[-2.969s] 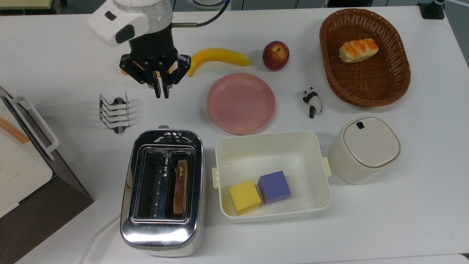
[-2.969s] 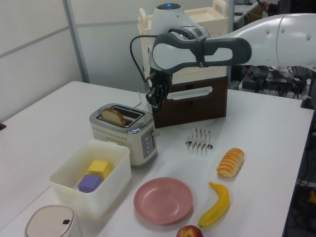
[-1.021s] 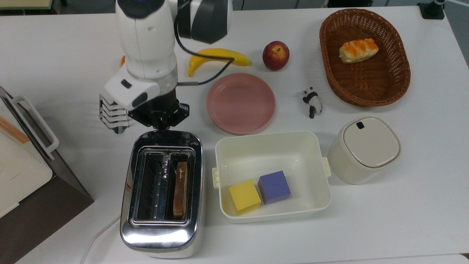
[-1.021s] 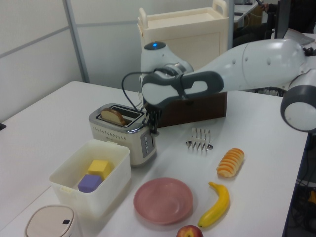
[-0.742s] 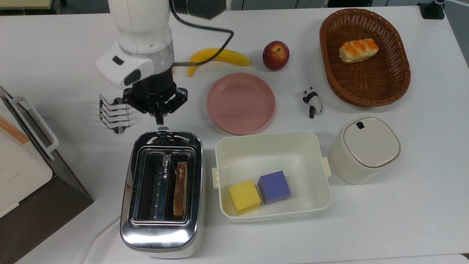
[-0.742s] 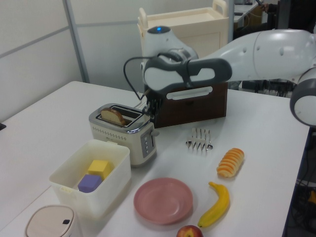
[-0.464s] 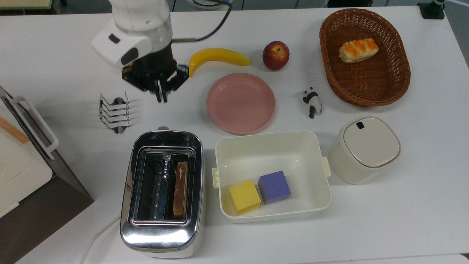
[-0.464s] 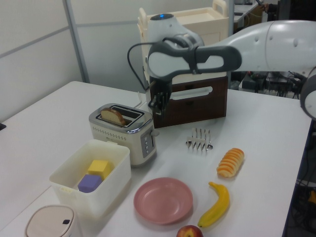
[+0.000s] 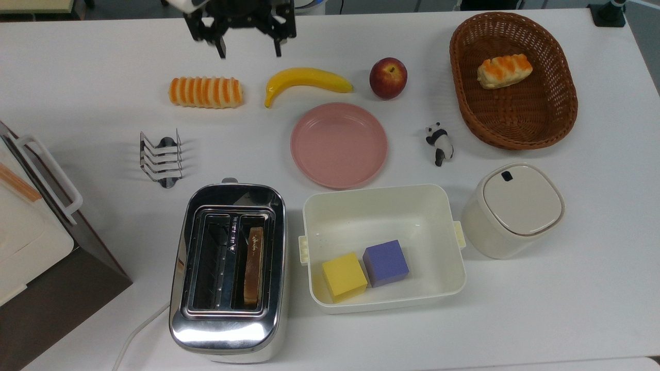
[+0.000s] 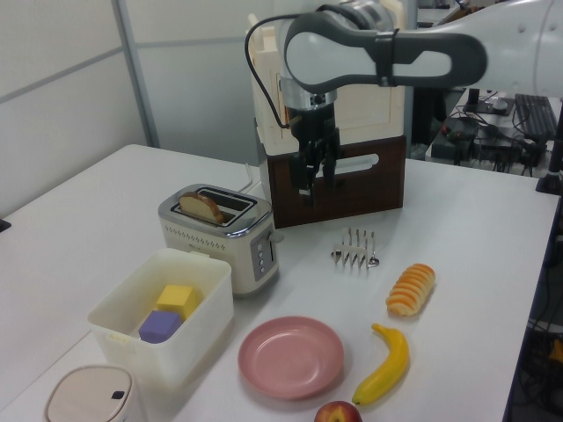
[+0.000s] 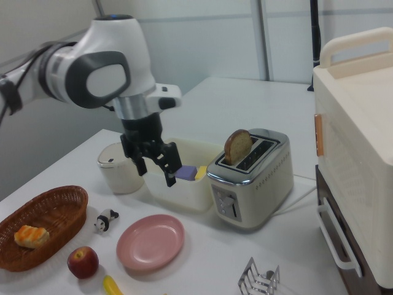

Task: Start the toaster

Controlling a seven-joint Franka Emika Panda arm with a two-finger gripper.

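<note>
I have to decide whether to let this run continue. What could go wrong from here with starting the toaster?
The bread slice stands high out of the toaster, so it may not have started. The gripper, open, hangs far from the toaster's control end, near the striped bread roll and banana; a low return path could knock them.

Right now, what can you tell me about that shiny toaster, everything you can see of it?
The toaster is a rounded chrome two-slot model with cream sides, standing upright on the white table beside the white bin. One slot holds a browned bread slice sticking up; the other is empty. Buttons sit on its end panel, and a white cord trails off. Nothing grips it.
</note>
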